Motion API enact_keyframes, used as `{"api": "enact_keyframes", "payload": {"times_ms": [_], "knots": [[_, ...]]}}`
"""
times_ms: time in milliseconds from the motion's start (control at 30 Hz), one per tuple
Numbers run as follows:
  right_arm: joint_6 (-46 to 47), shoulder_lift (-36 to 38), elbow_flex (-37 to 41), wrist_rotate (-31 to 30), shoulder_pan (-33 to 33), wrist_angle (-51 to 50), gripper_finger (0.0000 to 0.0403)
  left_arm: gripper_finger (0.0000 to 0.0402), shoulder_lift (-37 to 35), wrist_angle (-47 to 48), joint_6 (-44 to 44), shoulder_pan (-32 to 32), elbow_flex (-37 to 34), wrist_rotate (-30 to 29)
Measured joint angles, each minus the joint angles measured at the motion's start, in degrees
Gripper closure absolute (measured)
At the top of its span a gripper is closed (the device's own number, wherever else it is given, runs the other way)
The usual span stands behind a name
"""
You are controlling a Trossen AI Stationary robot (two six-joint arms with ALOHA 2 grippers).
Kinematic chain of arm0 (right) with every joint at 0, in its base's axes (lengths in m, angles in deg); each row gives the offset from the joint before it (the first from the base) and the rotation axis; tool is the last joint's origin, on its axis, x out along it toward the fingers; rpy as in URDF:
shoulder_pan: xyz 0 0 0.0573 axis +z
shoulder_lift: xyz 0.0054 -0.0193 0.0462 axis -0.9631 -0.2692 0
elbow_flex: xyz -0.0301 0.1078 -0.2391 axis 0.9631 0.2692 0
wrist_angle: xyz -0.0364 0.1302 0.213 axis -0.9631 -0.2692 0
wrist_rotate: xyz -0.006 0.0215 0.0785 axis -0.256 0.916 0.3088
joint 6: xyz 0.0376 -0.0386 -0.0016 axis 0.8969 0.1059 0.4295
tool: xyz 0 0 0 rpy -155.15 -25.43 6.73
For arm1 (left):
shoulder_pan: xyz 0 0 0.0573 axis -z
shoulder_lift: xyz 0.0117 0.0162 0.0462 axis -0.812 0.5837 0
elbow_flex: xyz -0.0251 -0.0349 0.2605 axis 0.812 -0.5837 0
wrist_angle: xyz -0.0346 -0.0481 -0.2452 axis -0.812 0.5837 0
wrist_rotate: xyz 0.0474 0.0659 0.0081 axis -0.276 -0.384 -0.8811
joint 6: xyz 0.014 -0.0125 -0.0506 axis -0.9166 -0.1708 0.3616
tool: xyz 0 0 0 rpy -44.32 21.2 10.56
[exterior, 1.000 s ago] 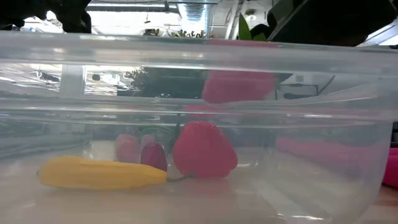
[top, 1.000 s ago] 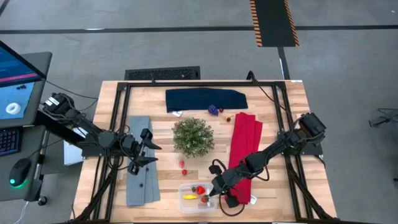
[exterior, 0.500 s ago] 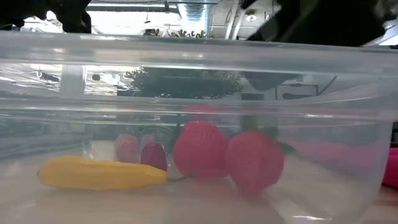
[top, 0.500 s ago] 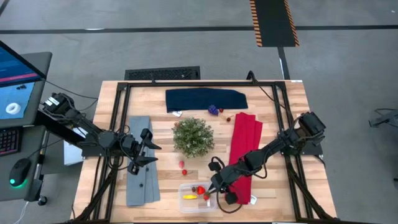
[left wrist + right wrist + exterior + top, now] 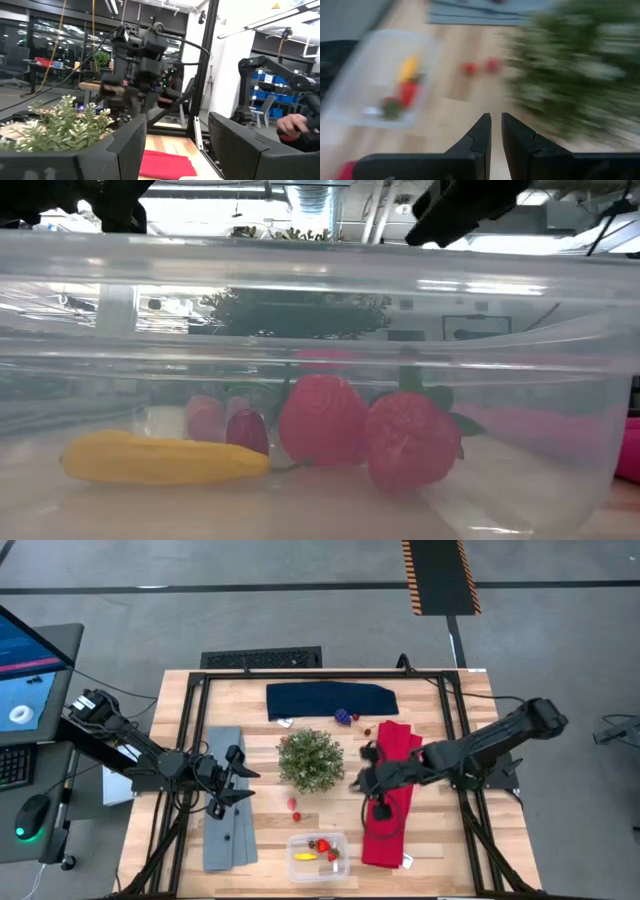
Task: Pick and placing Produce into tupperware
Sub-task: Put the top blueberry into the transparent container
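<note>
Several pieces of produce already lie in the tupperware (image 5: pixel 318 856) at the table's near edge: a yellow piece (image 5: pixel 160 459), two strawberries (image 5: pixel 330 421) and a small dark berry (image 5: pixel 247 431). We judge the task partly done, with our arm between deliveries and going for another fruit.

Our right gripper (image 5: pixel 362 779) hangs above the wood between the green plant (image 5: pixel 311 760) and the red cloth (image 5: pixel 393 790), well apart from the container. Its fingers (image 5: pixel 476 140) are nearly together with only a thin gap and nothing between them. Our left gripper (image 5: pixel 237 778) waits over the grey cloth (image 5: pixel 226 798), fingers spread and empty.

Loose fruit remains on the table: two red berries (image 5: pixel 295 810) just beside the plant on its near side, a purple grape cluster (image 5: pixel 343 717) and a tiny red berry (image 5: pixel 366 731) by the dark blue cloth (image 5: pixel 331 700). All lie apart from our right fingers; the small red berry and the grapes are nearest, on the far side.

Next, we think, the fingers must spread, settle over one fruit and close on it gently, since these pieces are tiny and likely to roll.
</note>
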Motion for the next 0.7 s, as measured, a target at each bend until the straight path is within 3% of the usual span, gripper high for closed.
{"api": "enact_keyframes", "payload": {"times_ms": [167, 300, 433, 600, 700], "knots": [[0.9, 4.5, 2.3, -8.8, -4.0, -5.6, 0.0338, 0.0198, 0.0, 0.0, 0.0, 0.0, 0.0, -0.1], [1.5, 4.7, 4.5, -10.1, -9.3, -6.7, 0.0338, 0.0198, 0.0, -0.1, -0.2, 0.0, 0.0, -0.6], [0.7, 2.3, 7.6, -9.3, -15.1, -2.4, 0.0338, 0.0198, 0.0, -0.1, -0.2, 0.0, 0.0, -0.6], [-0.5, -1.6, 10.7, -0.6, -22.4, 4.0, 0.0337, 0.0198, 0.0, 0.3, -0.2, 0.0, 0.0, -1.1], [-0.5, -3.1, 11.2, 1.3, -25.0, 3.8, 0.0337, 0.0198, 0.0, 0.4, -0.1, 0.0, 0.0, -3.2]]}}
